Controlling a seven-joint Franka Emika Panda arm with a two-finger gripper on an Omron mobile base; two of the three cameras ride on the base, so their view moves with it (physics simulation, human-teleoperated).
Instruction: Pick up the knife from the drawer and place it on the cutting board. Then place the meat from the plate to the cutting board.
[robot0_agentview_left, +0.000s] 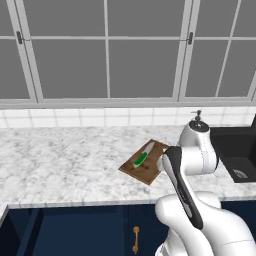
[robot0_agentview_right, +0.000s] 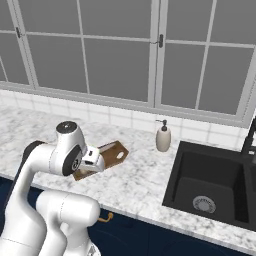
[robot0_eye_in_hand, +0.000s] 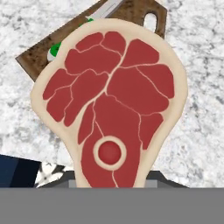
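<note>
The meat (robot0_eye_in_hand: 113, 100), a red slab with pale fatty edges and a round bone, stands close before the hand camera. My gripper (robot0_agentview_right: 93, 162) is shut on its lower end, and the meat hides the fingertips. It hangs over the near end of the dark-brown cutting board (robot0_agentview_left: 148, 173), whose corners (robot0_eye_in_hand: 41, 61) show behind it. The green-handled knife (robot0_agentview_left: 141, 158) lies on the board, its handle (robot0_eye_in_hand: 54, 50) peeking out beside the meat. My arm covers the board's right edge in the left base view. The plate is out of view.
A soap dispenser (robot0_agentview_right: 163, 136) stands at the tiled wall. To its right lies a black sink (robot0_agentview_right: 215, 185). The marble counter (robot0_agentview_left: 60, 165) stretches left of the board. Navy cabinet fronts with brass handles (robot0_agentview_left: 135, 239) run below the counter's front edge.
</note>
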